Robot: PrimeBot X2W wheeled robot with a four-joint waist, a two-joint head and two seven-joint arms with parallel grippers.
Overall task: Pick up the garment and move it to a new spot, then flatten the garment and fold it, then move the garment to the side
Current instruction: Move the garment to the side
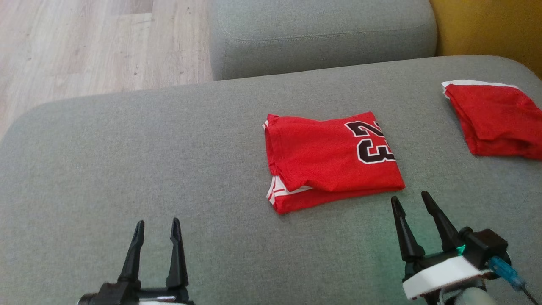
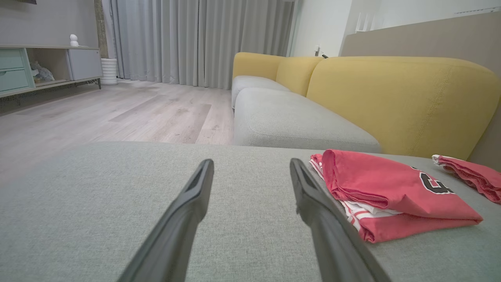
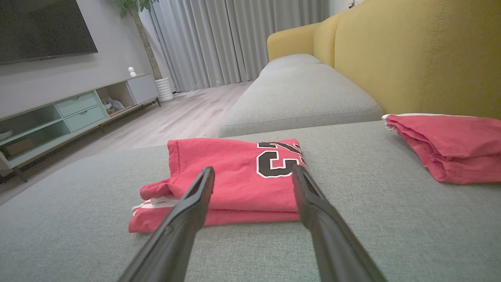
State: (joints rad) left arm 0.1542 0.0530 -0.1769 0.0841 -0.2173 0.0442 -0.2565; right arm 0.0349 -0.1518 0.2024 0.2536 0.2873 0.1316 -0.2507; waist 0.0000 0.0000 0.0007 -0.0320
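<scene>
A folded red garment [image 1: 326, 159] with a black 23 and white trim lies mid-cushion on the grey sofa seat [image 1: 127, 161]. It also appears in the left wrist view [image 2: 387, 192] and the right wrist view [image 3: 231, 176]. My right gripper [image 1: 410, 200] is open just short of the garment's near right corner, not touching it; its fingers frame the near edge [image 3: 253, 171]. My left gripper [image 1: 157, 224] is open and empty near the front edge, well left of the garment [image 2: 251, 162].
A second folded red cloth [image 1: 495, 120] lies at the seat's far right. Behind is another grey seat cushion [image 1: 322, 34] and a yellow backrest [image 1: 491, 29]. Wooden floor [image 1: 84, 46] lies beyond the seat's left edge. A TV cabinet [image 3: 66, 113] stands across the room.
</scene>
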